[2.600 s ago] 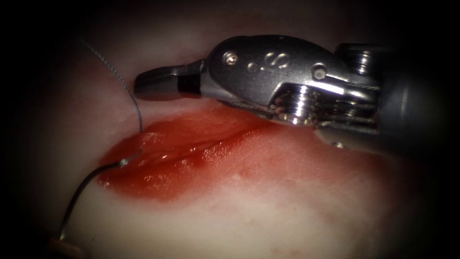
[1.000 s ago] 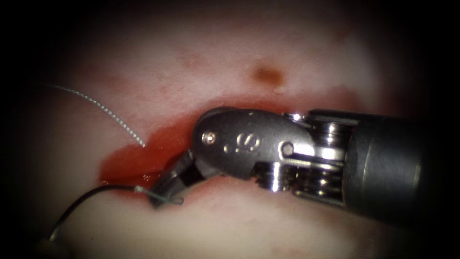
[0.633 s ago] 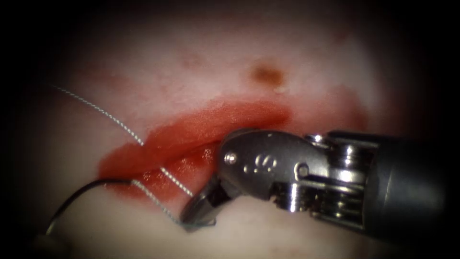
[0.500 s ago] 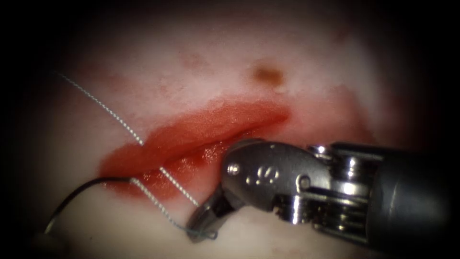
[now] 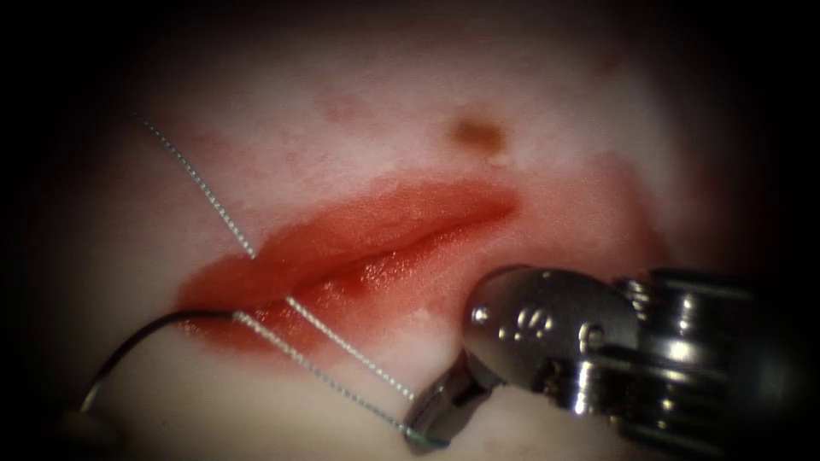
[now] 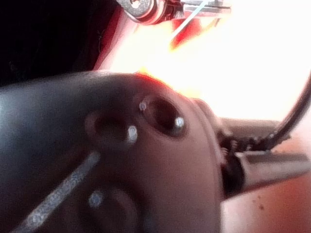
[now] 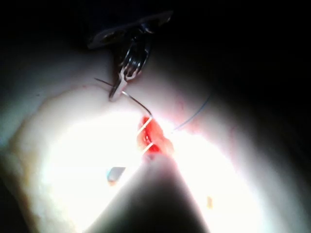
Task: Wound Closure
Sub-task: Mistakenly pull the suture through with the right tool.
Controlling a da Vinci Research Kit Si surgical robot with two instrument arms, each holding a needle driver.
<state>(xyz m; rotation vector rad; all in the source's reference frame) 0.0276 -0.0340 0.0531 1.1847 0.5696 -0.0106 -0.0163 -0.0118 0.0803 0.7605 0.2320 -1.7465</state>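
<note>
Jaws of the right tool (image 5: 431,423) are clamped on the thread (image 5: 333,341), at about five o'clock from the cut (image 5: 384,230) in the endoscope view. Its rounded metal wrist bears a small stamped mark (image 5: 534,323) that looks like an S; I cannot read it for certain. Two strands of thread run from the near lip of the cut, at its left end, down to these jaws, side by side and taut. A third strand comes from ten o'clock and meets the far lip of the cut. The left tool (image 6: 272,145) has its jaws closed on the needle (image 5: 128,354) near its pointed end, at about eight o'clock from the cut. From there the dark curve arches up and right, and its thread end lies at the cut's left end, on the near lip; all the curve that I can see is outside the tissue (image 5: 342,145). Red fluid (image 5: 342,256) fills the cut and stains its edges. A brown spot (image 5: 477,132) sits on the tissue at twelve o'clock from the cut's right end. The right tool's wrist covers the tissue below the cut's right half.
</note>
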